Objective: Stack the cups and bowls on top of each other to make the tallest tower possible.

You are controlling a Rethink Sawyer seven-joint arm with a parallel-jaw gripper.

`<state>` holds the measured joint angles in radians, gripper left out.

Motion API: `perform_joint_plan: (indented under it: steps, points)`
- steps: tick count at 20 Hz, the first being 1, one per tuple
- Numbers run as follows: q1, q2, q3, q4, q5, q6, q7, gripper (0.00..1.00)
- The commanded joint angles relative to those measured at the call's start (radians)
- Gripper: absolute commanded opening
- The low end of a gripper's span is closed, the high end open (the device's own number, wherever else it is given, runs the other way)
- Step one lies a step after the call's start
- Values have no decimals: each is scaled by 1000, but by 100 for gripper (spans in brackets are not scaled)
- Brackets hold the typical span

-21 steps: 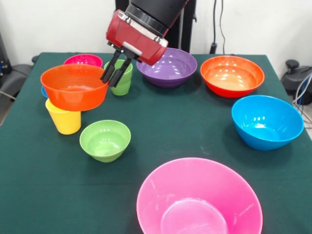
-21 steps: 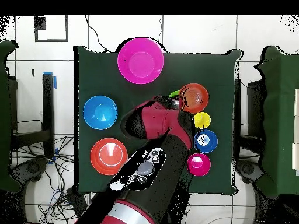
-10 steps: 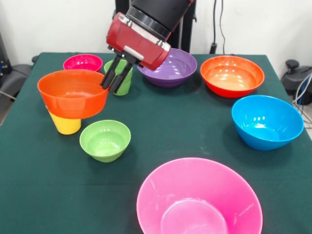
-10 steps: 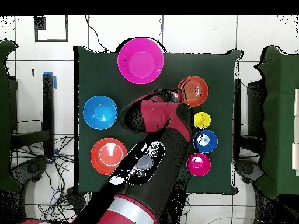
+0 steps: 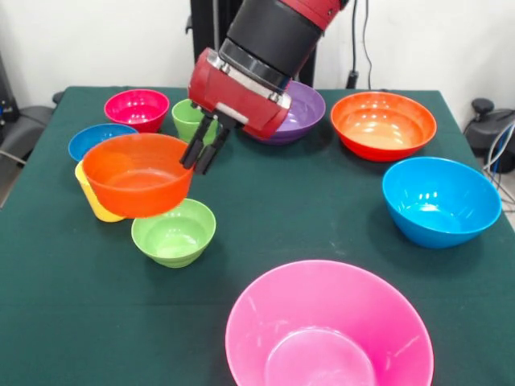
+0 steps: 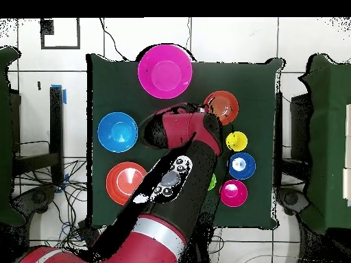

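Two fingers of the gripper (image 5: 201, 153) are pinching the rim of the small orange-red bowl (image 5: 138, 174), clenched on its thin wall at the side toward the purple bowl (image 5: 291, 110). The orange-red bowl is hanging clear of the table (image 5: 322, 217), tilted a little, with its base just above the left edge of the small light-green bowl (image 5: 174, 232), which is sitting upright on the cloth and looks to be the target.

Taking the light-green bowl as the landmark: the yellow cup (image 5: 92, 197) is standing just beside it, partly hidden behind the carried bowl; the small dark blue bowl (image 5: 98, 139) and the magenta-red bowl (image 5: 138, 108) are lying farther back on that same side; the light green cup (image 5: 189, 118) is standing behind it, next to the purple bowl. The large pink bowl (image 5: 328, 328) is sitting nearer the camera, and the light blue bowl (image 5: 441, 200) and large orange bowl (image 5: 383, 124) are well apart on the opposite side. In the overhead view the arm (image 6: 171, 185) is covering part of this cluster, though the carried bowl (image 6: 223, 107) is showing.

These bowls are looking light, stiff and glossy, so probably slippery; a rim pinch is likely letting the bowl swing. Setting it down level and centred is probably mattering most, since smooth plastic may slide off.
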<state>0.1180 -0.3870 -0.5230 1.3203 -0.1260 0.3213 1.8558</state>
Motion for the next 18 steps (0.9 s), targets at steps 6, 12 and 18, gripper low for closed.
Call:
perform_joint_plan:
  steps: [6,12,18]
  points:
    - [-14,117,168,-66,13,97,67,0]
    - [-13,117,178,-78,12,125,48,0]
    - [-24,125,189,-110,18,141,36,0]
